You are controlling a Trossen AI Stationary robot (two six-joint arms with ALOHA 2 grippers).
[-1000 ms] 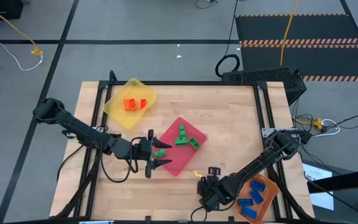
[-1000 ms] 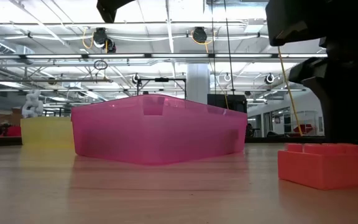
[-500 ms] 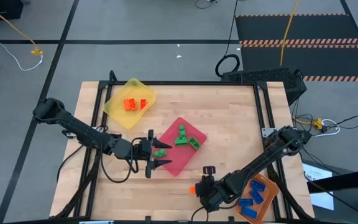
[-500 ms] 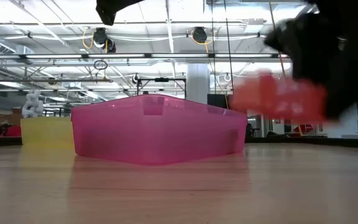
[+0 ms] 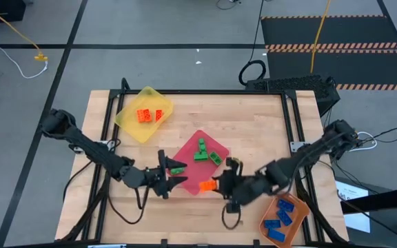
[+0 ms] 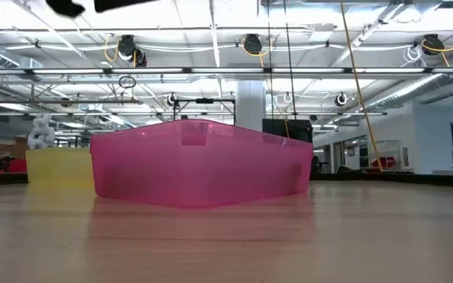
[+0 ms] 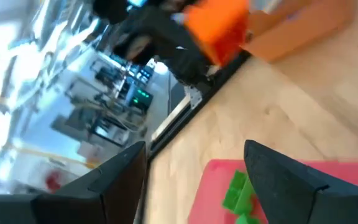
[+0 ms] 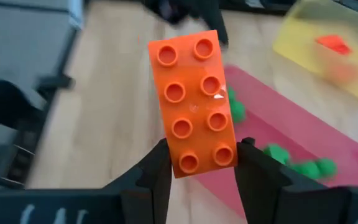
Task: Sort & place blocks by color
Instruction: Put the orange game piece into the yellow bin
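**A:** Since the orange block [image 8: 194, 102] is hard studded plastic, we judge it light, stiff and rather slick on its smooth sides. Where do we take hold?

**B:** Across the two long flat sides near one end, studs clear, as the right gripper [image 8: 199, 163] does now: its fingers are drawn in narrow and pinch the block's lower end. In the high view the block [image 5: 206, 184] hangs in the air just off the pink tray [image 5: 193, 180], at that tray's edge nearest the desk's front.

**A:** And the left gripper [image 5: 165, 180]?

**B:** It hovers at the same tray's left edge, fingers spread wide, holding nothing.

**A:** The rest?

**B:** Orange blocks [image 5: 149, 115] lie in the yellow tray [image 5: 131, 127] by the desk's back left corner, green blocks [image 5: 205, 153] in the pink tray, blue blocks [image 5: 280, 222] in the orange tray [image 5: 293, 202] at the front right corner.
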